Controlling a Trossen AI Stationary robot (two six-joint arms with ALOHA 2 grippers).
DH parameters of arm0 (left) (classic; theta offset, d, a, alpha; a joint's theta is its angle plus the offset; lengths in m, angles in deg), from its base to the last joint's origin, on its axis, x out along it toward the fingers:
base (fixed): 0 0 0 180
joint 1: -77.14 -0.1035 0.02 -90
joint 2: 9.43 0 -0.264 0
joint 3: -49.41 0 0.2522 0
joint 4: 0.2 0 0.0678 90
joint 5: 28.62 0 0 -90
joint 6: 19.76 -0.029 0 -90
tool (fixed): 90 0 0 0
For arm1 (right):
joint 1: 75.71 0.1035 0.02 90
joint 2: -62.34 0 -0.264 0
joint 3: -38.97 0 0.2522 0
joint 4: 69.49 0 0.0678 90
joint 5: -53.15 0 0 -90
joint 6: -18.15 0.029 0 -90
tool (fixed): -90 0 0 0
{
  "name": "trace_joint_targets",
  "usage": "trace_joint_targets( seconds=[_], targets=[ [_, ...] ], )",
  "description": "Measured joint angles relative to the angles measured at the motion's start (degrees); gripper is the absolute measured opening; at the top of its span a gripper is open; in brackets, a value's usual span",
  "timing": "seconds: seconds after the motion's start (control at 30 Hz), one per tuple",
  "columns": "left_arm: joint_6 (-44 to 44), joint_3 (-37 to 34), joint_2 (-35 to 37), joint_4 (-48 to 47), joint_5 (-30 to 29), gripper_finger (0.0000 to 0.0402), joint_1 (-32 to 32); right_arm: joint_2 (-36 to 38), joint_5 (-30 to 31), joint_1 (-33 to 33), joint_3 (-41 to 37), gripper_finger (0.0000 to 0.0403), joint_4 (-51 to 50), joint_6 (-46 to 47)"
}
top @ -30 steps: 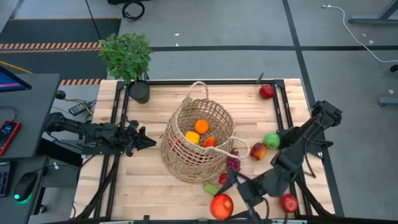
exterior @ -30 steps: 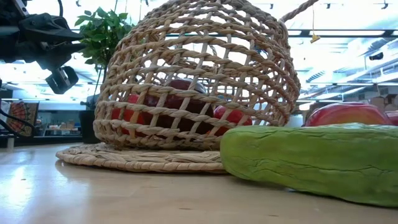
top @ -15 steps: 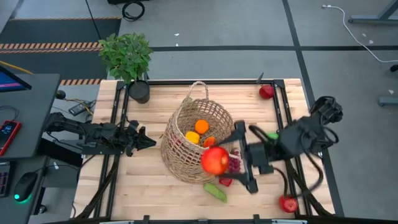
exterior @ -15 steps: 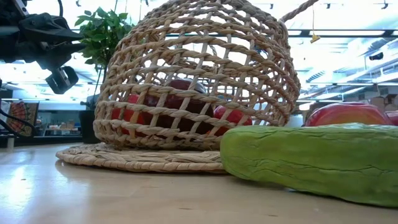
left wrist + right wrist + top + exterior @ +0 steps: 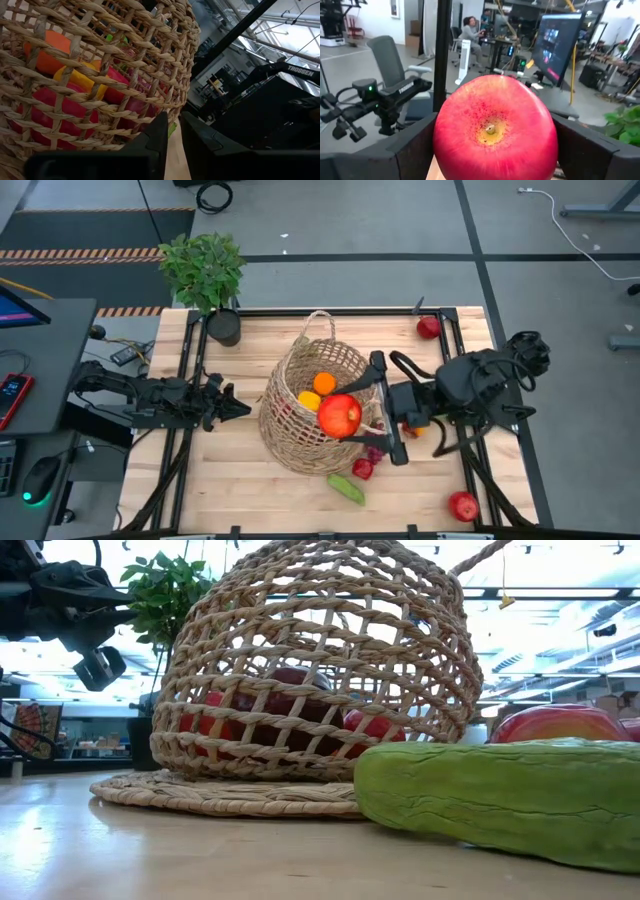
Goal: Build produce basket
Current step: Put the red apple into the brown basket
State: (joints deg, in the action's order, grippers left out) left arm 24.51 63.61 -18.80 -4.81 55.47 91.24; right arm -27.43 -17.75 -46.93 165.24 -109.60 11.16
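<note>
High view shows the biggest risk at the basket [image 5: 318,412], which sits mid-tabletop with an orange [image 5: 324,383], a yellow piece [image 5: 309,400] and red produce already inside: a large red apple [image 5: 340,416] is clamped in the right end effector [image 5: 358,412] above the basket's right-hand part, and if it is released off-centre it could strike the woven rim and roll onto the tabletop [image 5: 240,470], or land hard on the pieces below and bounce out. A light wicker wall could also be nudged or tipped by the fingers if they are lowered too far, since nothing braces it; the left end effector [image 5: 232,404] hangs just beside the basket's left wall without touching it, its fingers nearly together and empty, as is seen in the left wrist view. Loose produce remains near the working path: a cucumber [image 5: 346,489], grapes [image 5: 375,452] and a small red piece [image 5: 362,469] by the basket's near side, one red apple [image 5: 463,506] at the near right corner and another [image 5: 428,328] at the far right corner, any of which could be swept by the arm. The tabletop is pale wood in a black frame, with a potted plant [image 5: 205,275] at its far left corner. Beyond it are grey floor, a desk with a monitor, and, in the right wrist view, an office chair [image 5: 395,60] and a seated person [image 5: 468,31] well behind.
</note>
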Motion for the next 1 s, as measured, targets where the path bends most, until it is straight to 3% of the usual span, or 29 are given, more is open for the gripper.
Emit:
trace_joint_targets(
  seconds=[0.2, 0.4, 0.73, 1.0],
  targets=[
    [0.04, 0.01, 0.0, 0.01, 0.01, 0.0063, 0.0, 0.17, -4.01, -4.05, -0.02, 0.0353, -0.37, 4.02],
    [0.02, -0.01, 0.0, 0.0, 0.02, 0.0057, -0.01, 1.14, -4.21, -7.95, 0.0, 0.0353, -2.2, 11.57],
    [0.0, -0.01, 0.0, 0.0, 0.0, 0.0061, 0.01, 1.4, -4.23, -13.81, -0.02, 0.0353, -17.05, 19.3],
    [0.02, -0.01, 0.0, 0.0, 0.02, 0.0056, 0.01, 1.27, -6.09, -17.15, -0.04, 0.0353, -22.48, 21.81]
  ],
)
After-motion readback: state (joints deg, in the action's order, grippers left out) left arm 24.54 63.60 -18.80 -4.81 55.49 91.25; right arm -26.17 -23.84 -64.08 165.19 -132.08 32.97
